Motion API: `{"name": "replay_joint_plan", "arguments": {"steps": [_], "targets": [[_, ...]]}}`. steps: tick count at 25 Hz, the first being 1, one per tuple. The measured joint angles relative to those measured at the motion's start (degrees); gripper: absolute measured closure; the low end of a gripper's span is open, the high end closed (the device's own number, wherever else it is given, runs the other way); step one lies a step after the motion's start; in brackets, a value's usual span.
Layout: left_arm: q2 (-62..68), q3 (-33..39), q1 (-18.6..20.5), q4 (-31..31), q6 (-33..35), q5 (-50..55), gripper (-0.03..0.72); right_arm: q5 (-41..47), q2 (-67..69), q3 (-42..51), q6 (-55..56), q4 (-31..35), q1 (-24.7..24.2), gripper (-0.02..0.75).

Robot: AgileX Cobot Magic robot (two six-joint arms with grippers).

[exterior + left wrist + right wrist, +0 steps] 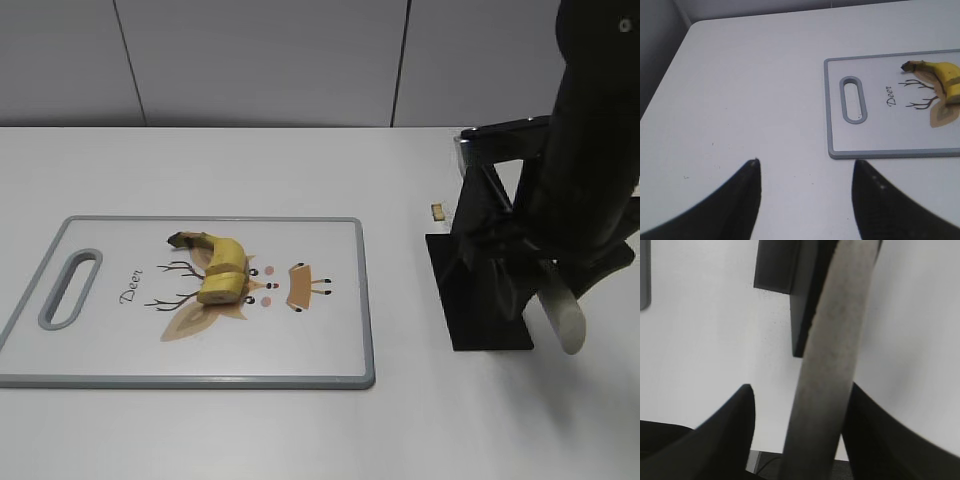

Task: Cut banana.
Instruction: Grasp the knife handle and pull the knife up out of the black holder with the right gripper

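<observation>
A yellow banana (222, 270) with a dark stem end lies on a white, grey-rimmed cutting board (330, 350) printed with a deer. The left wrist view shows the board (880, 150) and the banana (942, 77) at its right edge. My right gripper (799, 392) is closing on a knife; its pale handle (835, 340) runs out between the fingers. In the exterior view the handle (562, 318) points down beside the black knife stand (490, 300), well right of the board. My left gripper (806, 162) is open and empty over bare table, left of the board.
The black knife stand (785, 270) has a flat base on the white table. A small tan object (437, 211) lies just behind it. A grey panelled wall runs along the table's far edge. The table's left edge shows in the left wrist view.
</observation>
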Motion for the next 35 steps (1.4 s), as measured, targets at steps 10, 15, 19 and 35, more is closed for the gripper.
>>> {"name": "replay_joint_plan", "arguments": {"steps": [10, 15, 19, 35], "targets": [[0.00, 0.00, 0.00, 0.00, 0.00, 0.00, 0.135, 1.35, 1.29, 0.00, 5.33, 0.00, 0.00, 0.562], [0.00, 0.00, 0.00, 0.00, 0.00, 0.00, 0.135, 2.06, 1.29, 0.00, 6.01, 0.00, 0.00, 0.563], [0.00, 0.00, 0.00, 0.00, 0.00, 0.00, 0.135, 2.21, 1.29, 0.00, 6.85, 0.00, 0.00, 0.564], [0.00, 0.00, 0.00, 0.00, 0.00, 0.00, 0.135, 0.65, -6.20, 0.00, 9.79, -0.50, 0.00, 0.566]]}}
